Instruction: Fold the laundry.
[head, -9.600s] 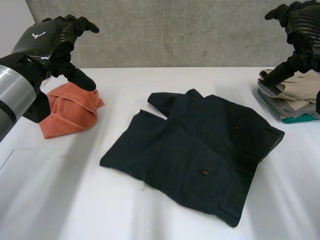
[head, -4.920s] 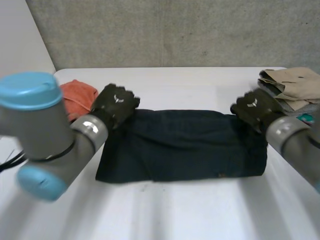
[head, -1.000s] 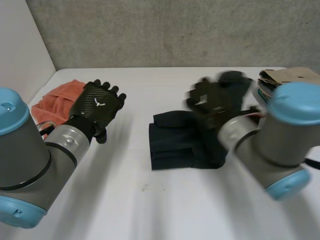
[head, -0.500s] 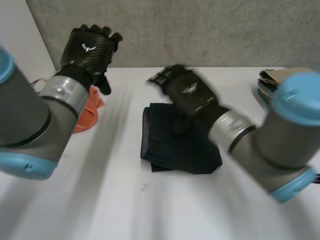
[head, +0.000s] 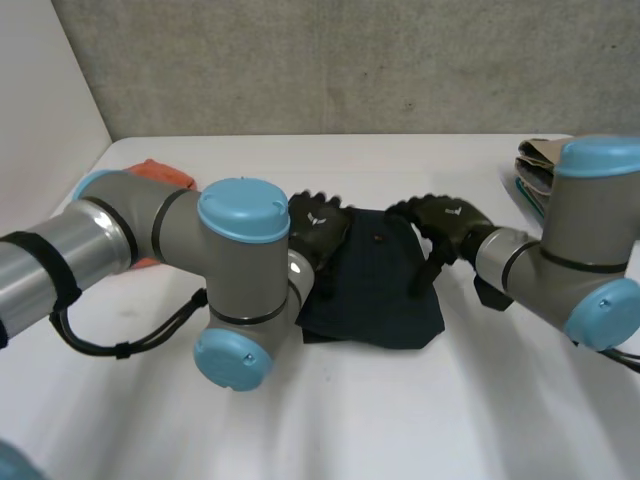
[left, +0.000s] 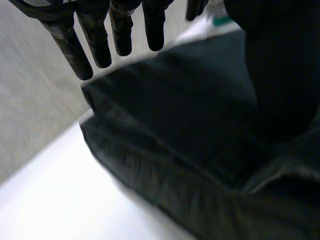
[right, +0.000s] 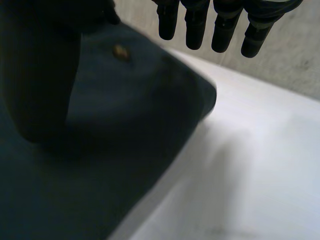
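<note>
A dark, folded pair of shorts (head: 378, 285) lies as a small packet in the middle of the white table (head: 400, 420). My left hand (head: 318, 228) hovers over its left side and my right hand (head: 450, 222) over its right side, both open. In the left wrist view, straight fingers (left: 95, 40) hover just over the dark cloth (left: 175, 130) near a folded edge. The right wrist view has straight fingers (right: 220, 25) above a corner of the cloth (right: 130, 115), where a small button (right: 119, 51) sits.
An orange cloth (head: 152, 172) lies at the back left, mostly hidden behind my left arm. A stack of folded clothes (head: 532, 165) stands at the back right. A grey wall runs along the table's far edge.
The left hand has come down from high on the left to the packet's left side. The right hand has moved from over the packet to its right side with fingers spread.
</note>
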